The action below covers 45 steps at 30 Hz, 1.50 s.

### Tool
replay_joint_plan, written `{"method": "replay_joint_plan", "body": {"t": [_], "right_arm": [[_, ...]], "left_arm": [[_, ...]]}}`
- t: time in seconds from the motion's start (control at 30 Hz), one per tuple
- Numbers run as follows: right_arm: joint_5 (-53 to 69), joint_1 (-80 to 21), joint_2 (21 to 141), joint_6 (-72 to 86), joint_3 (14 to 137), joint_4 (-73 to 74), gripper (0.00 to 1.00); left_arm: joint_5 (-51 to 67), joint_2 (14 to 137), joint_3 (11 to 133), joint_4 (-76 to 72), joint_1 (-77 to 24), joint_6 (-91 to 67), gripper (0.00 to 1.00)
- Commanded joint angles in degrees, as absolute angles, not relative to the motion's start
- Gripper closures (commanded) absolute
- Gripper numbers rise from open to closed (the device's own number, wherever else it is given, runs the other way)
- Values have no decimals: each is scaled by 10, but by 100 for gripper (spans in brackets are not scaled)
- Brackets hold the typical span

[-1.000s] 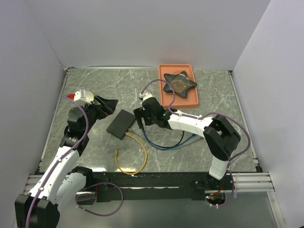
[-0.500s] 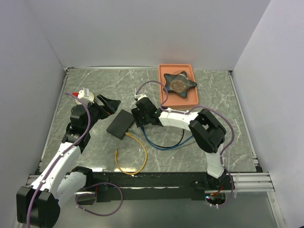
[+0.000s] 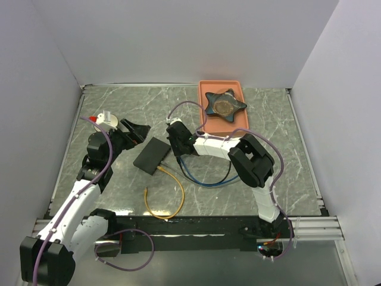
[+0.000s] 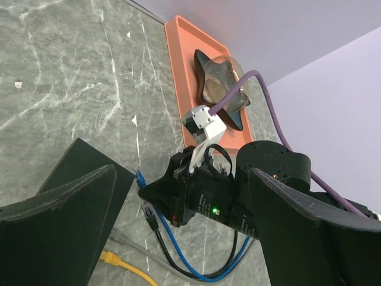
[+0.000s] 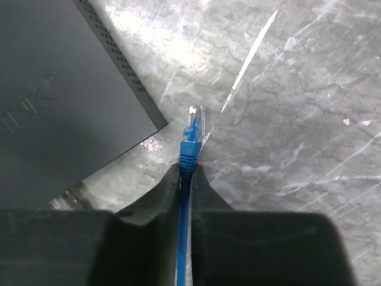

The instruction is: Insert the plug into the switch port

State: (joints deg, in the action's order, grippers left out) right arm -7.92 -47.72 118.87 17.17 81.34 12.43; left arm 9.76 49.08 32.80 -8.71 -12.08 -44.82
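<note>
A yellow cable (image 3: 172, 199) loops on the surface (image 3: 113, 107) at 6 o'clock from the black switch box (image 3: 152, 155). At the box's 3 o'clock, the right gripper (image 5: 186, 171) pinches the blue cable (image 5: 180, 259) right behind its plug (image 5: 194, 119). The plug's clear tip sits just beside the box's corner, not touching. The left gripper (image 3: 140, 132), at 10 o'clock, is spread wide and holds nothing. Farther off at 1 o'clock, an orange tray (image 3: 205, 125) carries a dark star-shaped object (image 3: 225, 104).

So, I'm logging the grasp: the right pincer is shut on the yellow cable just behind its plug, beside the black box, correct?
Not yellow. The right pincer is shut on the blue cable just behind its plug, beside the black box; the right wrist view shows it.
</note>
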Motion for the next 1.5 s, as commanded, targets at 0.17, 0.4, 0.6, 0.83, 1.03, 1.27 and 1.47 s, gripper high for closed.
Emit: {"method": "replay_joint_plan", "body": {"t": [0.17, 0.4, 0.6, 0.83, 1.03, 1.27, 1.47], "right_arm": [[-96, -474, 1126, 173, 786, 108, 100], [-125, -461, 942, 161, 703, 86, 100], [-191, -458, 702, 142, 595, 33, 100], [-228, -455, 415, 112, 420, -103, 91], [-190, -454, 420, 91, 450, -76, 89], [47, -463, 755, 25, 613, 47, 100], [155, -487, 930, 56, 655, 2, 100]], "left_arm": [[88, 483, 352, -91, -119, -443, 1], [81, 483, 352, -89, -119, -440, 1], [82, 491, 353, -90, -119, -439, 1], [85, 496, 352, -96, -118, -441, 1], [98, 504, 348, -112, -119, -450, 1], [112, 511, 352, -110, -119, -445, 1], [132, 520, 339, -125, -118, -411, 4]]}}
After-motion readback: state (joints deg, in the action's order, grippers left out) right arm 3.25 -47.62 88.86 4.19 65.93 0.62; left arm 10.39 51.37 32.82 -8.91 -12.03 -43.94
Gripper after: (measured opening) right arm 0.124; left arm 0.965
